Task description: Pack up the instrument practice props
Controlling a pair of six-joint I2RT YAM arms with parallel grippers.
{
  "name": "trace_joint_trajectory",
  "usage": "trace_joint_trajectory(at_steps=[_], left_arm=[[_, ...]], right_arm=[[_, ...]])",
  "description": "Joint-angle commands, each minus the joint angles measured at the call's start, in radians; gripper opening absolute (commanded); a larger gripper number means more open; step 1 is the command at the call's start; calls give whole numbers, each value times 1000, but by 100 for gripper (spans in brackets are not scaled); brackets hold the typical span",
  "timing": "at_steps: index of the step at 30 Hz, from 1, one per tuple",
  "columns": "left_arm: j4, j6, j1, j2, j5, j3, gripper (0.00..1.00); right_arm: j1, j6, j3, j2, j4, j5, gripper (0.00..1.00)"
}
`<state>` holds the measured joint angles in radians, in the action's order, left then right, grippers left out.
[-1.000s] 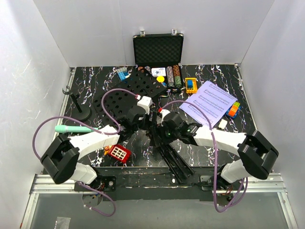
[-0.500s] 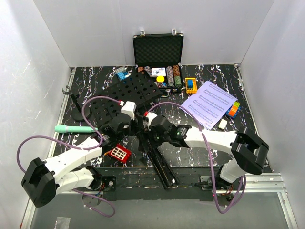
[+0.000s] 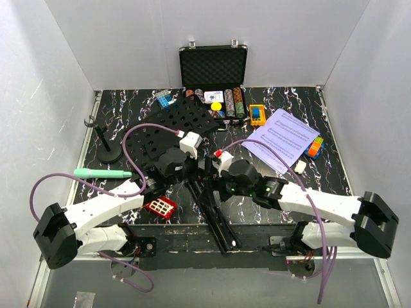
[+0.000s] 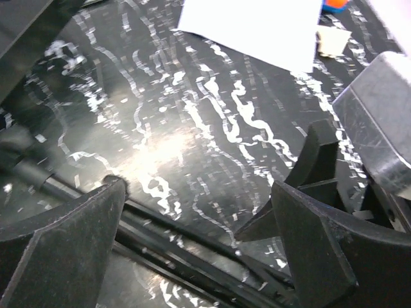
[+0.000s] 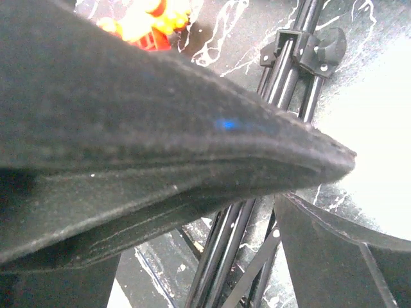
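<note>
The music stand [image 3: 168, 128] is laid flat across the middle of the worktop [image 3: 308, 186], its legs pointed toward the near edge. The left tool [image 4: 199, 189] is spread wide and empty. The right tool [image 5: 199, 256] is likewise opened wide over the legs, with nothing gripped.

Three plain white panel walls close the scene: a back wall [image 3: 128, 38], a left wall [image 3: 38, 96] and a right wall [image 3: 379, 77], all bare and evenly lit; between them lies a black marble-patterned tabletop [image 3: 308, 186] with white veins; along its near edge runs a silver aluminium rail [image 3: 64, 247]; nearer than that lies a smooth grey surface [image 3: 225, 285]; in the left wrist view a soft bright glare [image 4: 160, 151] sits on the glossy tabletop.
</note>
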<state>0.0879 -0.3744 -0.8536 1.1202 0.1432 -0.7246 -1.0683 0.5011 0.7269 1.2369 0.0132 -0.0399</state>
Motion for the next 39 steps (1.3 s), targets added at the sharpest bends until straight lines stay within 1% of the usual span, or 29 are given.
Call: trace_joint_trajectory(at_steps=[1,6,7,9,12,14,18,21,25,29,31,33,36,38,39], left_arm=[[13,-26,24,24,-2,-68,98],[9,-18,24,90,15,-88,98],[6,-17,24,99,19,-93,98],[3,-18,24,131,25,-105,98],[4,-37,24,142,32,-121,98],[13,-47,24,110,56,-130,98],[90,-51,24,-37,160,-170,98],[150,-25,24,-170,223,-179,98],[232,-1,24,-318,242,-177,98],[325,-21,24,-397,246,-164,98],[329,-34,24,-454,248,-132,98],[329,-46,24,-499,256,-107,98],[332,-46,24,-520,260,-99,98],[346,-44,24,-511,257,-108,98],[348,-44,24,-505,254,-111,98]], right_arm=[[7,-139,-113,-152,16,-6,96],[7,-131,-156,-283,-4,-47,97],[7,-134,-161,-300,-40,-64,97],[5,-134,-164,-330,-53,-87,97],[5,-141,-147,-332,-15,-26,97],[5,-154,-141,-309,48,11,97],[5,-161,-176,-255,13,12,97],[5,-157,-158,-156,-2,-29,98],[4,-156,-100,-18,-2,-26,98],[4,-154,-40,84,4,17,98],[4,-141,-20,108,-2,8,98],[4,-119,-6,121,-47,-11,98],[4,-98,19,140,-53,-17,98],[2,-107,58,183,-15,-17,98],[-1,-114,84,212,41,-3,98]])
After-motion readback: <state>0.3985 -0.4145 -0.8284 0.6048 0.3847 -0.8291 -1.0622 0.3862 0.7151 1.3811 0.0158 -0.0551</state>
